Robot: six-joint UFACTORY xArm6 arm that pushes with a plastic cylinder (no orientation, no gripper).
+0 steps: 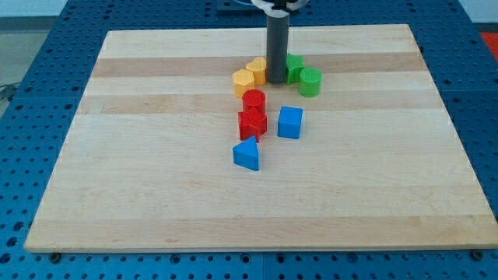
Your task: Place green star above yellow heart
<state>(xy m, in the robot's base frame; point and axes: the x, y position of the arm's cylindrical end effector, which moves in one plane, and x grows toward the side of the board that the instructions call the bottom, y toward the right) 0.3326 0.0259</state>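
The green star (295,67) lies near the view's top centre, just right of my rod, partly hidden by it. The yellow heart (257,71) lies just left of the rod. My tip (277,81) rests on the board between the two, touching or nearly touching both. A green cylinder (310,81) stands right of and slightly below the star. A yellow hexagon-like block (243,82) sits left of and below the heart.
A red cylinder (254,100) and a red star-like block (252,123) stand below the heart. A blue cube (289,122) is to their right. A blue triangular block (247,153) lies lower. The wooden board (140,155) rests on a blue perforated table.
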